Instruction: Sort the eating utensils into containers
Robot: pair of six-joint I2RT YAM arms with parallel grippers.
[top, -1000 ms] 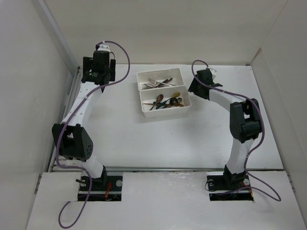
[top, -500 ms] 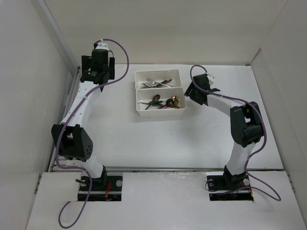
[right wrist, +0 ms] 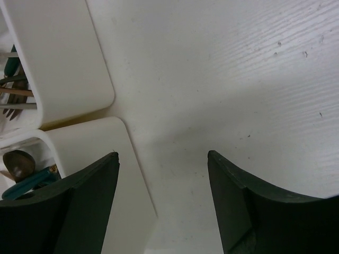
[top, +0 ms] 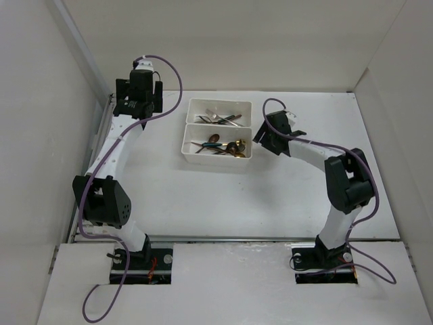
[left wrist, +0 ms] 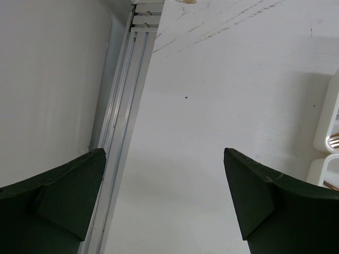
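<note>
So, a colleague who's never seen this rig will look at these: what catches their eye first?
Two white trays lie side by side in the middle of the table: the far tray holds forks, the near tray dark and gold spoons. The right tool is open at the trays' right ends, while the left tool hangs open by the left-edge rail.

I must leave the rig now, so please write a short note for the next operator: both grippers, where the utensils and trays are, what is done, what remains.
Left gripper: open, empty, over the bare white table, left of the trays.
Right gripper: open, empty, at the right end of the near shallow white plastic tray.
Utensils: silver and dark-handled forks lie in the far matching white tray; copper and gold spoons lie in the near one.
Done: no utensil shows loose on the table.
Left: probably only to draw the arms back.
</note>
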